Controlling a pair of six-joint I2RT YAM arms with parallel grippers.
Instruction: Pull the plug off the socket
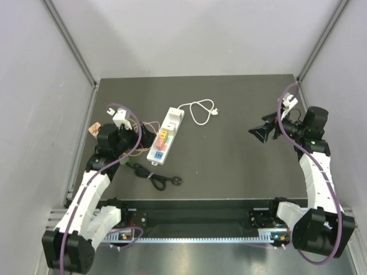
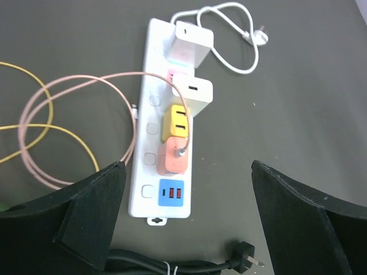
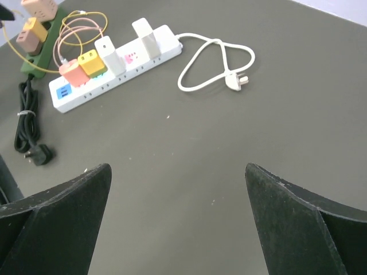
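From above, the power strip (image 1: 165,136) lies on the tabletop (image 1: 229,172) just beside the left gripper (image 1: 129,144), well apart from the right gripper (image 1: 264,133). The left wrist view shows that gripper spread wide, with the power strip running lengthwise straight ahead and the orange plug (image 2: 174,157) near its close end. The right wrist view shows its gripper spread too, far off.

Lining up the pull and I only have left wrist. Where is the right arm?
Observer: The right gripper is open, hovering over bare table well to the right of the power strip.
Operator: Anything off-frame to my left?
Observer: Yes, a green strip with plugs in it lies by the table's left edge.
Operator: The black cable at my bottom edge, where does it run?
Observer: It leads up to the near end of the green strip. I cannot tell whether it joins it.
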